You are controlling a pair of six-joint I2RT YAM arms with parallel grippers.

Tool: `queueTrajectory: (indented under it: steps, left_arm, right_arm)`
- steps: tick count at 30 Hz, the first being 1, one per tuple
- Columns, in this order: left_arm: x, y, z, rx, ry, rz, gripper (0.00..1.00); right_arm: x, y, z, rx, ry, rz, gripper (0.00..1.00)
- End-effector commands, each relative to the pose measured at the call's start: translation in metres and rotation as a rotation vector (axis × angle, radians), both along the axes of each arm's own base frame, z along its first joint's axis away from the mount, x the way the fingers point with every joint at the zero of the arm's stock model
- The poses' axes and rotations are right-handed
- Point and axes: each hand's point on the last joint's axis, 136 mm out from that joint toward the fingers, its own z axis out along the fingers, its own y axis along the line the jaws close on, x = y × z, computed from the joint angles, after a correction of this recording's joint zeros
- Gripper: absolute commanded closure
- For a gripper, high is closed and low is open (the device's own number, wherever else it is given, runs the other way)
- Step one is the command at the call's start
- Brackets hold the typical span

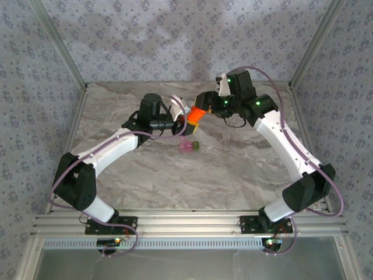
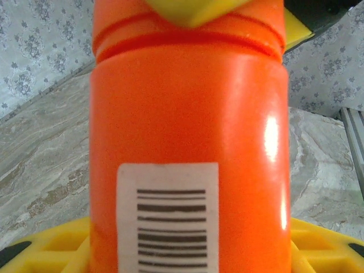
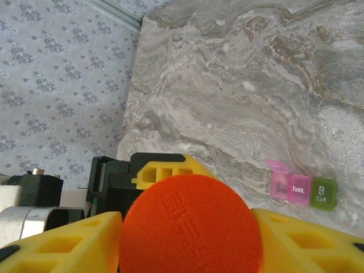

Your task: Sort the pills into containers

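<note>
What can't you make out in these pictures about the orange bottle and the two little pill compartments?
Left wrist view: the orange bottle is opaque, so its contents are hidden; the lower edge cuts off its label.
Top view: the containers are too small to see inside.
Right wrist view: the cap hides whether the right gripper grips it.

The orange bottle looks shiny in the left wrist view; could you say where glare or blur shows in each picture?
Left wrist: a bright glare streak on the bottle, barcode label readable; right wrist: cap slightly soft up close, containers sharp enough to read; top external: soft even light, no glare.
</note>
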Motion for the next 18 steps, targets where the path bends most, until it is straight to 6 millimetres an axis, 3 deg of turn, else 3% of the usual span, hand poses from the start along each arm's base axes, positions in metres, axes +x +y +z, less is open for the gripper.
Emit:
queueTrajectory:
  steps: [1, 4, 7, 9, 12, 15, 18]
  left_arm:
    - [-0.005, -0.001, 0.029, -0.051, -0.075, -0.015, 1.00]
    - [-0.006, -0.002, 0.030, -0.053, -0.076, -0.020, 1.00]
    - [-0.008, -0.002, 0.031, -0.055, -0.072, -0.027, 1.00]
    - [-0.011, -0.002, 0.033, -0.061, -0.069, -0.038, 1.00]
    - [-0.016, -0.001, 0.035, -0.068, -0.059, -0.058, 1.00]
    - [-0.023, 0.000, 0.038, -0.079, -0.046, -0.075, 1.00]
    - [-0.026, 0.001, 0.037, -0.083, -0.039, -0.078, 1.00]
  right_arm:
    - [-0.004, 0.002, 0.000, 0.006, -0.002, 0.025, 0.52]
    - [-0.003, 0.001, 0.001, 0.009, -0.011, 0.036, 0.61]
    - [0.005, -0.001, 0.013, 0.009, -0.142, 0.095, 0.62]
    - [0.007, 0.001, 0.022, 0.011, -0.275, 0.196, 0.62]
    - [-0.007, 0.003, 0.030, 0.046, -0.512, 0.434, 0.58]
    - [-0.002, -0.013, 0.033, 0.166, -0.515, 0.510, 0.58]
    - [0.005, -0.017, 0.037, 0.225, -0.489, 0.522, 0.60]
